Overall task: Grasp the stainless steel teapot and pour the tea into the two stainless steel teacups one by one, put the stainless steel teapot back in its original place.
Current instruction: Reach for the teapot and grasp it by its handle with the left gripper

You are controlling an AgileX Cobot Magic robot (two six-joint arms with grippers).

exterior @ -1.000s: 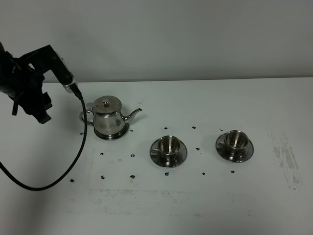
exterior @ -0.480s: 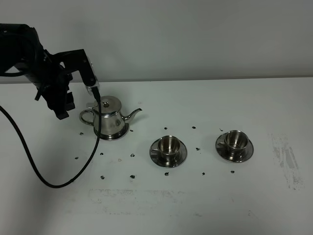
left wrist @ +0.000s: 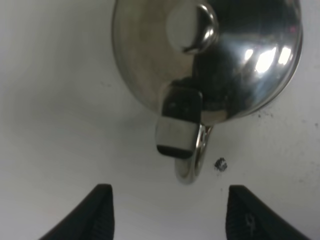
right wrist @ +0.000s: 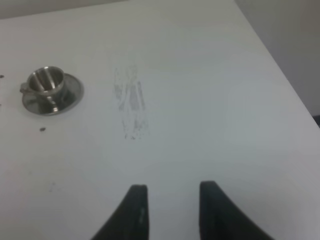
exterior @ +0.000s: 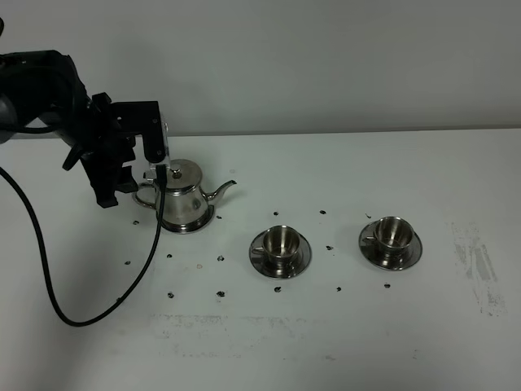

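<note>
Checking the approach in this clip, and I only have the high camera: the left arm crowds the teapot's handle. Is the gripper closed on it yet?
Observer: No. The left gripper is open, and the teapot handle lies just ahead of its fingertips, untouched.
Operator: And the right gripper? It's out of my picture.
Observer: The right gripper holds nothing, over the table, with the right-hand cup off to one side.
</note>
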